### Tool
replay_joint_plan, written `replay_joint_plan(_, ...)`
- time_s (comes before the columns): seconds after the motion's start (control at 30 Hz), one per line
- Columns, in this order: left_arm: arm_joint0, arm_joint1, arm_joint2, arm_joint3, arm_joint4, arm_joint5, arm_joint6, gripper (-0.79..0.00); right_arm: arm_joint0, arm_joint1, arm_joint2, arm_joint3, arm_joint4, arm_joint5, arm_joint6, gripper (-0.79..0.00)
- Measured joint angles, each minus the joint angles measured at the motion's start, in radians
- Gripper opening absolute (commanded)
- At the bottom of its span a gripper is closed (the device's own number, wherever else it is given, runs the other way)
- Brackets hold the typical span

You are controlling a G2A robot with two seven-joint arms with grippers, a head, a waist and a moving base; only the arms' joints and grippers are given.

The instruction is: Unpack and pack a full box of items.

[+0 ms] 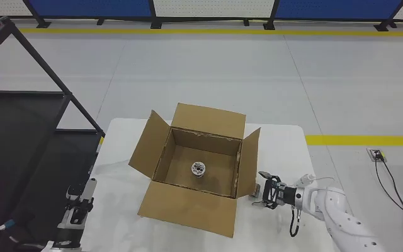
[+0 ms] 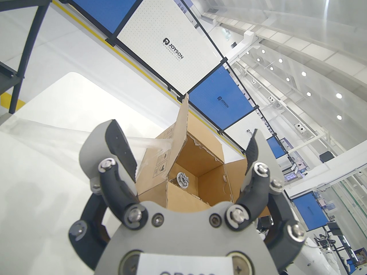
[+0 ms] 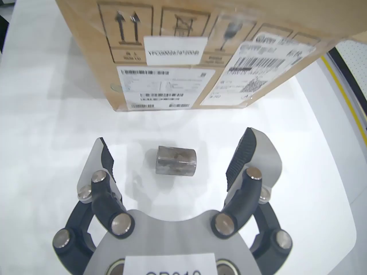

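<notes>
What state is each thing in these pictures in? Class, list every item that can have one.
cardboard box: open, four flaps folded outward, upright on the table.
round item: resting on the box floor.
metal cylinder: lying on its side on the table, outside the box.
left gripper: open, empty.
right gripper: open, empty, near the cylinder.

A white tabletop (image 1: 277,142) carries an open cardboard box (image 1: 189,208) at its middle, with all four flaps folded outward. One small round item (image 1: 198,168), white with dark spots, sits on the box's floor. The right gripper (image 1: 259,189) lies low over the tabletop just beside the box's right wall, near the front edge, jaws spread around a small grey object (image 1: 257,188). The left gripper (image 1: 82,194) is at the tabletop's left edge, near the front corner. A black metal frame (image 1: 44,63) stands beyond the left edge.
</notes>
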Motion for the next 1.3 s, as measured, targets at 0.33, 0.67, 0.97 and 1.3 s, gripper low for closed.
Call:
replay_joint_plan(0.33,0.014,0.001,-0.005,-0.007,0.004,-0.002,0.028,0.0,0.112,-0.048,-0.116,0.193,-0.003,0.039,-0.028,-0.616)
replay_joint_plan(0.67,0.032,0.001,-0.004,-0.01,0.013,-0.012,0.056,0.0,0.133,-0.053,-0.144,0.257,-0.033,0.043,-0.104,-0.785)
replay_joint_plan(0.97,0.058,0.001,-0.012,-0.022,0.006,-0.037,0.081,0.0,0.072,-0.01,-0.039,0.153,0.0,0.074,-0.186,-0.785)
replay_joint_plan(1.3,0.115,-0.001,-0.052,-0.032,-0.048,-0.105,0.12,0.0,-0.263,0.07,0.363,-0.536,0.228,0.204,0.118,-0.785)
